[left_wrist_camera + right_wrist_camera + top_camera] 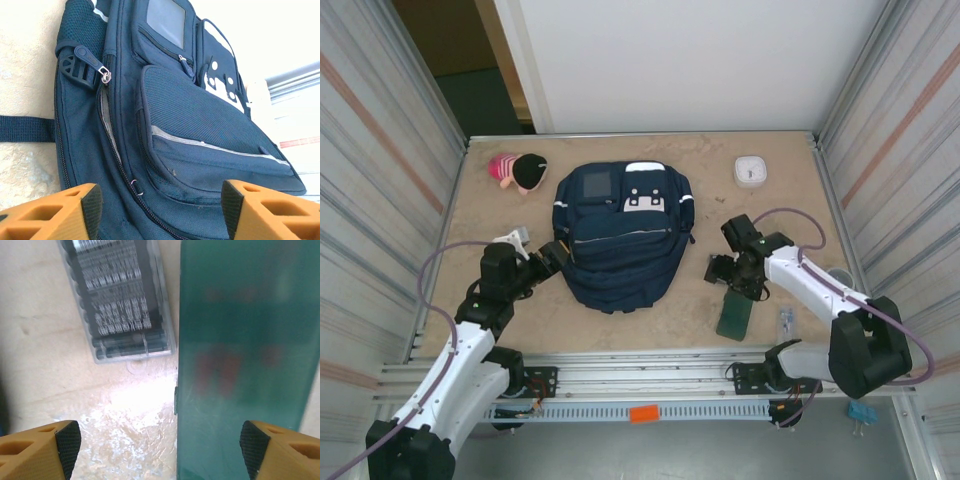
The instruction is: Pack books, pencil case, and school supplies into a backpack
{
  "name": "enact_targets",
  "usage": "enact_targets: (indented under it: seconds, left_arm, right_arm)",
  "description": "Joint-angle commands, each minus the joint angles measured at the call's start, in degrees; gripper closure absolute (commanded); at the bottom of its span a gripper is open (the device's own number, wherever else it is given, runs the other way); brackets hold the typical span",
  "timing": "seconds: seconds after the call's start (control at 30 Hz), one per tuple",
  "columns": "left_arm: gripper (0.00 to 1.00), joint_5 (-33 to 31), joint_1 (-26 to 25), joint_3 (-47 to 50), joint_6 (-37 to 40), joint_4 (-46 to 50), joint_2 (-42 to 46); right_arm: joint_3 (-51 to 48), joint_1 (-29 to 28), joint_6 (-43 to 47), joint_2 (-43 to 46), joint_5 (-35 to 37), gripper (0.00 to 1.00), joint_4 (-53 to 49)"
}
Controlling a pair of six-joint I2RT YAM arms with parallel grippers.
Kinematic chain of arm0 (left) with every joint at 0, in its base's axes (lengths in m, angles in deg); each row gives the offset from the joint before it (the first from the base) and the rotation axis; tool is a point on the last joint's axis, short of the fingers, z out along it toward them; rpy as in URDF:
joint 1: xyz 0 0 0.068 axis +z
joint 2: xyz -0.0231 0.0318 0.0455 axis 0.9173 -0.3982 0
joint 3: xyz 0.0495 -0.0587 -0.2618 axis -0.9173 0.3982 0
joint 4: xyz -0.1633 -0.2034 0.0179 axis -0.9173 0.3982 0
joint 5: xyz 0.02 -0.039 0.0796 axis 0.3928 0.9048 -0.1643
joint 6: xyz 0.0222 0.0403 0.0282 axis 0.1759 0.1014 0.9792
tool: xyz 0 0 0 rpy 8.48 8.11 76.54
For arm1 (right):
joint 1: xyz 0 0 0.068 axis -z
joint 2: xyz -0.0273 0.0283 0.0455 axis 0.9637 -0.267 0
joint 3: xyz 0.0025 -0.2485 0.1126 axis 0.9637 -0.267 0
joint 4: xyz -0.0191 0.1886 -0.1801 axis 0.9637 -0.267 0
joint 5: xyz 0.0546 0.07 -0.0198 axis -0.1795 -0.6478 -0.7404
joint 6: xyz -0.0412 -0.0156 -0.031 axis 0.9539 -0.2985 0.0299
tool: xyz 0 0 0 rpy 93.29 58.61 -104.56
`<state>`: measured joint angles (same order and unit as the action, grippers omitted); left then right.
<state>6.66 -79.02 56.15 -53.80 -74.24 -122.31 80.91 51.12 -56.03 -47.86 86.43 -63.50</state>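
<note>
**A:** Nearest us first: what are the right fingers (280, 452) doing?

**B:** They're spread wide and holding nothing, hanging low over the desk (60, 380) with one long edge of the dark green book (245, 350) between them. My guess is they're lined up on that edge because a thin, flat book offers little else to grab.

**A:** And the small clear case (117, 300)?

**B:** It lies flat just beside the book. I can't tell whether the two touch.

**A:** The left fingers (50, 212)?

**B:** Also spread and empty, at the left flank of the backpack (200, 130). They face its main zip (112, 140), which gapes a little. I'd say they're placed to catch that opening and hold it wide for the book.

**A:** Further back?

**B:** The backpack lies front-up in the middle of the desk. Beyond it are a pink and black plush doll at the far left and a white square device (750, 171) at the far right, neither of them near the fingers
</note>
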Motion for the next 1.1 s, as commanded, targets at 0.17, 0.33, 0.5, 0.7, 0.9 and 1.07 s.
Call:
enact_targets:
  seconds: [0.17, 0.33, 0.5, 0.7, 0.9, 1.07]
  left_arm:
    - [0.34, 0.8, -0.3, 0.5, -0.5, -0.9, 0.2]
    - [0.34, 0.6, -0.4, 0.4, -0.2, -0.6, 0.3]
    - [0.34, 0.6, -0.4, 0.1, 0.2, -0.1, 0.2]
    - [0.34, 0.7, -0.4, 0.3, -0.2, -0.8, -0.3]
    - [0.34, 0.7, -0.4, 0.0, 0.0, -0.4, -0.4]
    - [0.34, 0.5, -0.5, -0.5, 0.3, -0.2, -0.5]
  right_arm:
    - [5.7, 1.1, 7.5, -6.6, 8.4, 0.08, -12.0]
    - [3.7, -1.0, 5.6, -12.1, 5.6, 0.05, -8.4]
    - [3.2, -0.9, 5.9, -15.4, 7.0, 0.05, -8.1]
    - [1.4, 0.3, 6.8, -17.2, 3.2, 0.1, -3.7]
    - [0.6, 1.0, 7.1, -19.0, 3.1, 0.22, -2.6]
    - [0.1, 1.0, 6.9, -17.5, 3.8, 0.34, -2.9]
